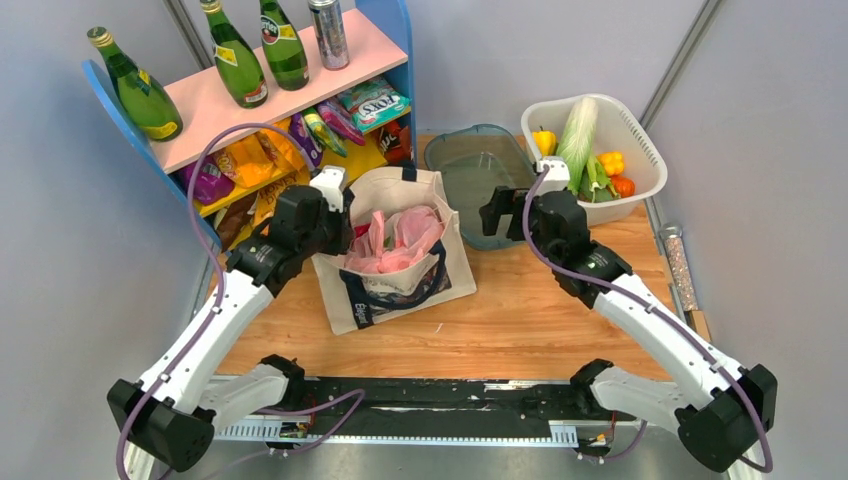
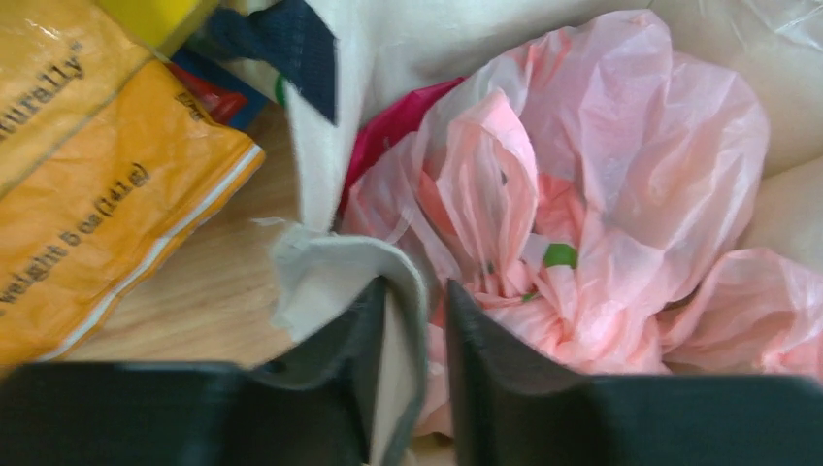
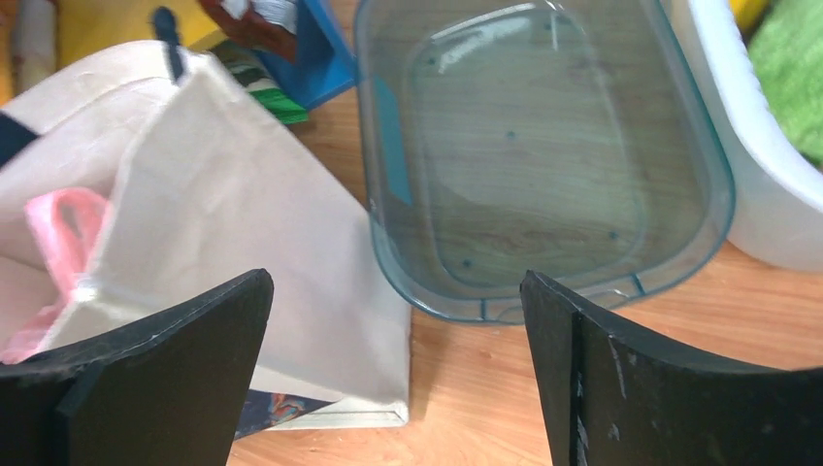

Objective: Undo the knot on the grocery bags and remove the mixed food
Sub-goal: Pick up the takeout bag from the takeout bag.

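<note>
The cream canvas tote (image 1: pixel 452 272) lies on the table with the crinkly pink plastic bag (image 1: pixel 405 236) inside its mouth. In the left wrist view the pink bag (image 2: pixel 621 146) fills the right side, and its knot (image 2: pixel 519 282) is bunched below a loose handle loop. A green scrap (image 2: pixel 558 255) shows through the plastic and something magenta (image 2: pixel 388 126) sits behind it; the rest of the food is hidden. My left gripper (image 2: pixel 417 291) (image 1: pixel 338 212) straddles the tote's rim (image 2: pixel 330 257), jaws narrow, with a thin gap at the right finger. My right gripper (image 3: pixel 398 282) (image 1: pixel 497 212) hangs wide open beside the tote (image 3: pixel 243 214).
A clear teal tub (image 1: pixel 470 170) (image 3: pixel 543 155) sits right of the tote. To the right of it stands a white basket (image 1: pixel 640 150) holding cabbage and peppers. A blue and pink shelf (image 1: pixel 290 75) at back left carries green bottles and snack packets. An orange packet (image 2: pixel 97 194) lies close to my left gripper.
</note>
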